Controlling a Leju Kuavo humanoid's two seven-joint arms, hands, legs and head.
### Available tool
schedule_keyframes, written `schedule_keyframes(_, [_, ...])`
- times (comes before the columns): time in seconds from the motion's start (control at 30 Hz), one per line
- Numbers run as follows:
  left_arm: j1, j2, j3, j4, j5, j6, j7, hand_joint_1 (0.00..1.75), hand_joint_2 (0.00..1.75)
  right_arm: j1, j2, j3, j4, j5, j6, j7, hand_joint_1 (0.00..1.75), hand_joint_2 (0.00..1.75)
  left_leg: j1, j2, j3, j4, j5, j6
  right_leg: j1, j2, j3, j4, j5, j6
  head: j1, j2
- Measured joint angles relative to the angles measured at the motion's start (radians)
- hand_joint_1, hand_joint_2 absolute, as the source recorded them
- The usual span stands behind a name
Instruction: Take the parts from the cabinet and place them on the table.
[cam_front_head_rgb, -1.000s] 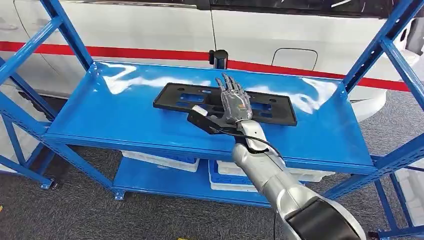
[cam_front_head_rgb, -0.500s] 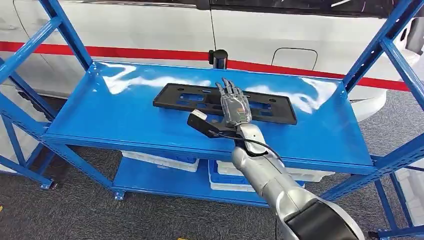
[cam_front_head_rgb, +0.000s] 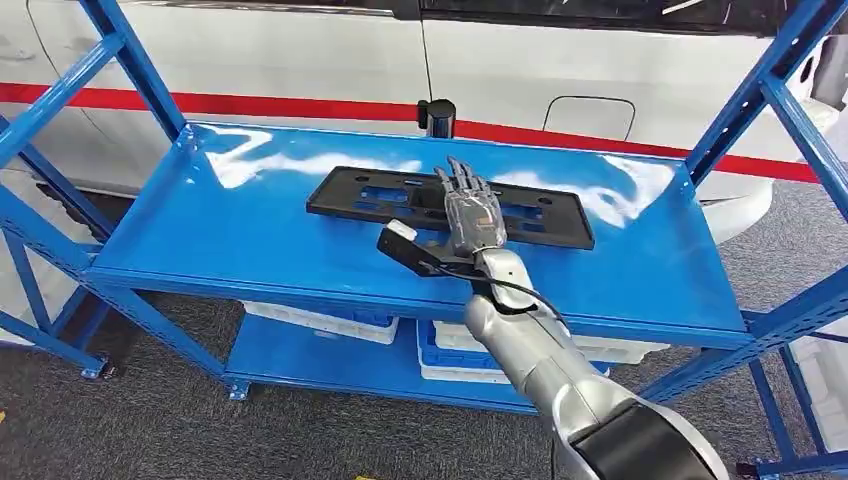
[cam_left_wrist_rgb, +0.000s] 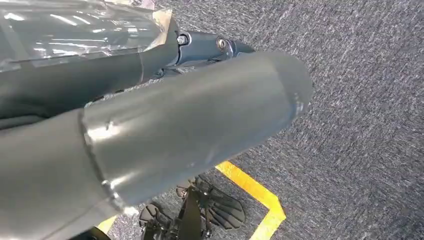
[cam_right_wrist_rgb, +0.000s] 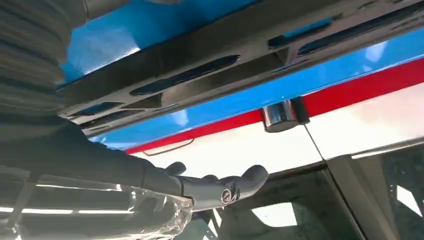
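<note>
A flat black plastic part (cam_front_head_rgb: 375, 195) with several slots lies across the middle of the blue cabinet shelf (cam_front_head_rgb: 230, 230). My right hand (cam_front_head_rgb: 470, 208) reaches in over the part's middle, palm down, fingers stretched out and apart, holding nothing. In the right wrist view the part (cam_right_wrist_rgb: 200, 75) lies a little apart from the straight fingers (cam_right_wrist_rgb: 220, 187), with no contact visible. My left hand (cam_left_wrist_rgb: 190, 120) hangs over the grey carpet, its thick thumb and dark fingers extended with nothing between them.
A short black cylinder (cam_front_head_rgb: 436, 117) stands at the shelf's back edge, in front of a white car with a red stripe (cam_front_head_rgb: 250, 103). Blue uprights (cam_front_head_rgb: 760, 90) frame both sides. White bins (cam_front_head_rgb: 320, 322) sit on the lower shelf. A yellow line (cam_left_wrist_rgb: 255, 190) marks the floor.
My right hand has drifted slightly down and to the right over the black part. The part has not moved.
</note>
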Motion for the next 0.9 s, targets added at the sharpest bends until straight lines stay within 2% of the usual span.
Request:
schedule_keyframes(0.13, [0.0,0.0,-0.002,0.0,-0.005,-0.01,-0.005,0.0,0.0,0.007,-0.003,-0.013,0.0,0.017,-0.01,0.012,1.73,1.75,0.0,0.0,0.0,0.0,0.0,0.0,0.0,0.0,-0.001,0.0,0.0,0.0,0.0,0.0])
schedule_keyframes(0.77, [-0.002,0.002,-0.003,0.0,-0.019,-0.019,-0.013,0.0,0.0,0.016,-0.011,-0.108,0.001,0.151,-0.043,0.025,1.75,1.75,0.0,0.0,0.002,0.0,0.0,0.0,0.0,0.0,-0.001,0.0,0.0,0.0,0.0,0.0])
schedule_keyframes(0.9, [-0.002,0.003,-0.005,0.0,-0.025,-0.017,-0.035,0.0,0.0,0.019,-0.011,-0.115,0.0,0.174,-0.069,0.026,1.75,1.75,0.0,0.0,0.002,0.0,0.0,0.0,0.0,0.0,-0.001,0.0,0.0,0.0,0.0,0.0])
